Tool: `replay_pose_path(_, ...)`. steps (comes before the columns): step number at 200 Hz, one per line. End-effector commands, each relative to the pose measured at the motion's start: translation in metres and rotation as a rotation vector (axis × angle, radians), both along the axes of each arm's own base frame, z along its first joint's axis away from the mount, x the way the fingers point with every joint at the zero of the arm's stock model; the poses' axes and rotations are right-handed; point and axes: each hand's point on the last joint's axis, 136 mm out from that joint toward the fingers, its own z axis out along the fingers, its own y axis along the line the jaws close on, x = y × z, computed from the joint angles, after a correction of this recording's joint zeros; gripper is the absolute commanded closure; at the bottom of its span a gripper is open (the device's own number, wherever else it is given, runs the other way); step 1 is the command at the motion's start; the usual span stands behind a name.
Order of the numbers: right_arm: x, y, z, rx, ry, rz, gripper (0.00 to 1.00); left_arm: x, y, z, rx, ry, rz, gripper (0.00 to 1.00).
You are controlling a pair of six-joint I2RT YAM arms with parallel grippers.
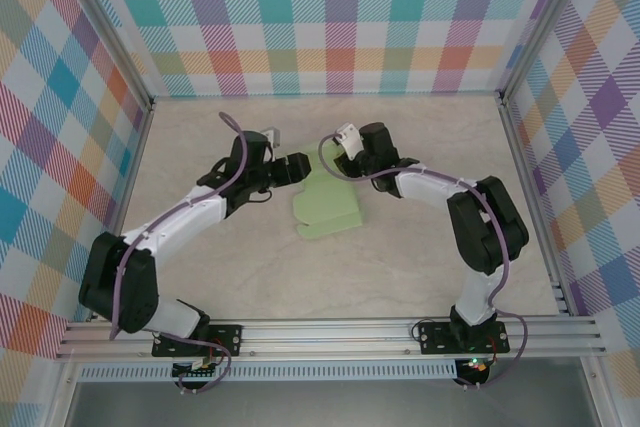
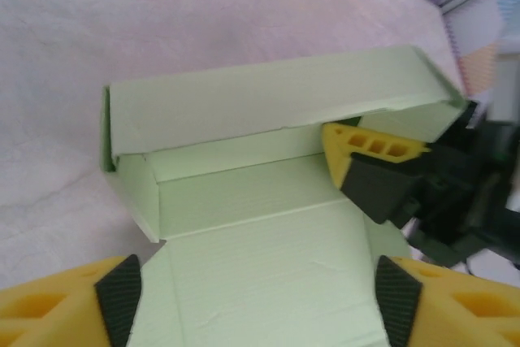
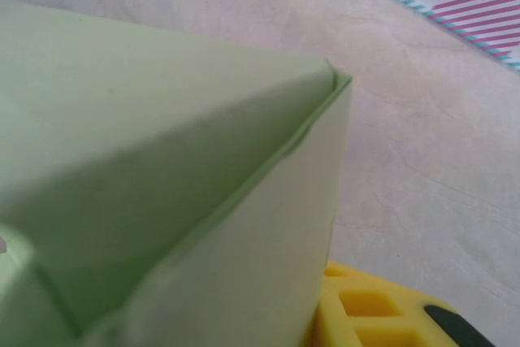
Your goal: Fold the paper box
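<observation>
No text, label, brand, number or sign can be read in any view.
</observation>
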Motion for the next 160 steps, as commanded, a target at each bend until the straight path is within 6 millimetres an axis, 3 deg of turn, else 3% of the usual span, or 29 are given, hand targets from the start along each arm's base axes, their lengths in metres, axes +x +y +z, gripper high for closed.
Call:
replay_pose_path(1, -0.019, 0.017, -0.005, 0.027, 0.030, 0.237, 0.71, -0.005, 0.029, 0.019, 0.041, -0.081, -0.022, 0.00)
replay_pose_path(27, -0.052, 0.031, -0.008, 0.028, 0.070, 0.486, 0.67, 0.002, 0.050, 0.033, 0.105, -0.170, -0.046, 0.00)
replay_pose_path(49, -0.066, 0.037, -0.011, 0.013, 0.091, 0.609, 0.67, -0.008, 0.016, 0.025, 0.105, -0.223, -0.332, 0.00)
replay_pose_path(61, -0.072, 0.039, -0.011, 0.010, 0.077, 0.665, 0.65, -0.010, 0.007, 0.013, 0.100, -0.200, -0.404, 0.00)
replay_pose_path(95, -0.071, 0.043, -0.016, -0.003, 0.065, 0.716, 0.64, -0.037, -0.026, -0.012, 0.041, -0.178, -0.657, 0.01)
replay_pose_path(114, -0.071, 0.044, -0.022, -0.014, 0.089, 0.741, 0.63, -0.047, -0.033, -0.025, 0.047, -0.173, -0.715, 0.02)
replay_pose_path(160, -0.064, 0.048, -0.028, -0.008, 0.089, 0.736, 0.58, -0.039, -0.041, -0.057, 0.054, -0.074, -0.703, 0.24)
